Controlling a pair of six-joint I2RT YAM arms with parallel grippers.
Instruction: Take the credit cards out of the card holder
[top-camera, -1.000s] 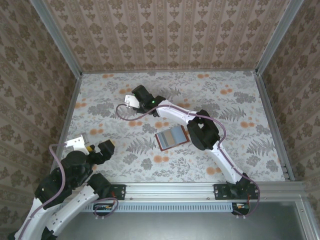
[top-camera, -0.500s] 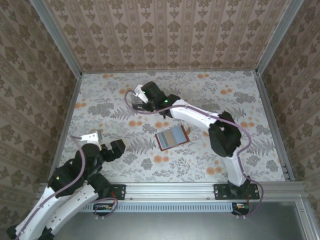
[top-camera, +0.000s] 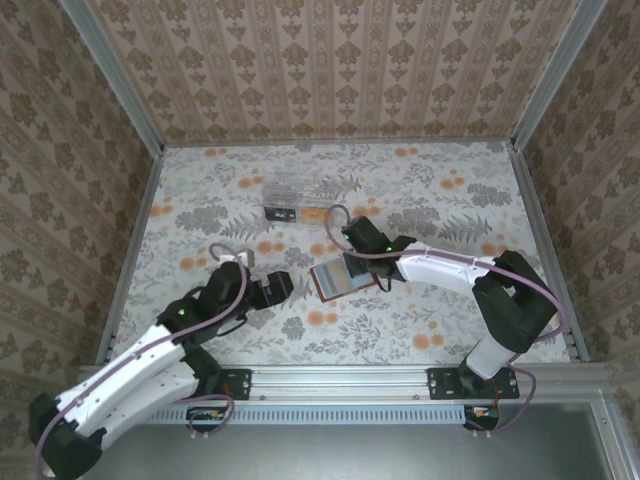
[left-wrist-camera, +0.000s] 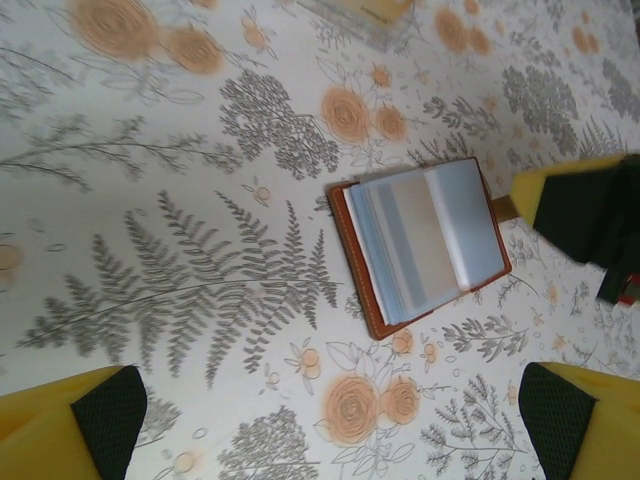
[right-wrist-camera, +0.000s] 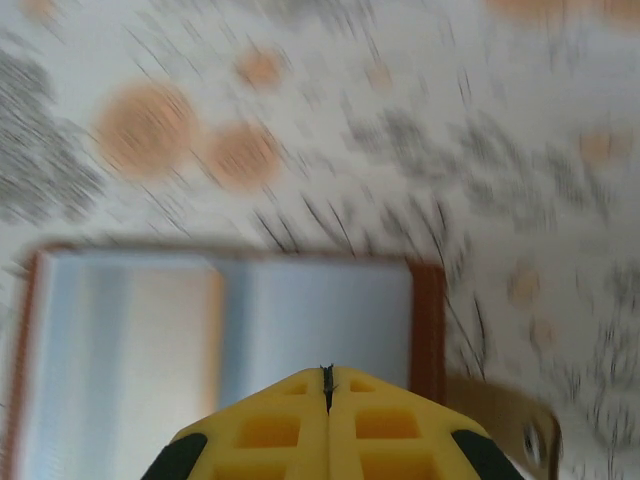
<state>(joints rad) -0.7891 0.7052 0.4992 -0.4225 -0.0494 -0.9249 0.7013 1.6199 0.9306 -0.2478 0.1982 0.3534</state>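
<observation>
The card holder (top-camera: 340, 278) lies open on the floral table, rust-brown rim up, blue-grey sleeves with pale cards (left-wrist-camera: 425, 240) showing inside. My right gripper (top-camera: 372, 272) is shut with nothing between its yellow fingers. It hovers just over the holder's right half (right-wrist-camera: 310, 320), near the brown strap tab (right-wrist-camera: 495, 410). In the right wrist view its tips (right-wrist-camera: 327, 375) press together. The left wrist view shows it (left-wrist-camera: 528, 192) at the holder's right edge. My left gripper (top-camera: 283, 290) stands wide open to the left of the holder (left-wrist-camera: 420, 245), its pads (left-wrist-camera: 105, 418) apart over bare table.
A clear plastic box (top-camera: 298, 192) sits at the back left of centre, with a dark card (top-camera: 283, 213) and a tan card (top-camera: 312, 213) along its near side. Metal rails and papered walls bound the table (top-camera: 461, 336).
The right arm swung back from the clear box to the card holder while its jaws closed. The left arm reached forward and right, toward the holder.
</observation>
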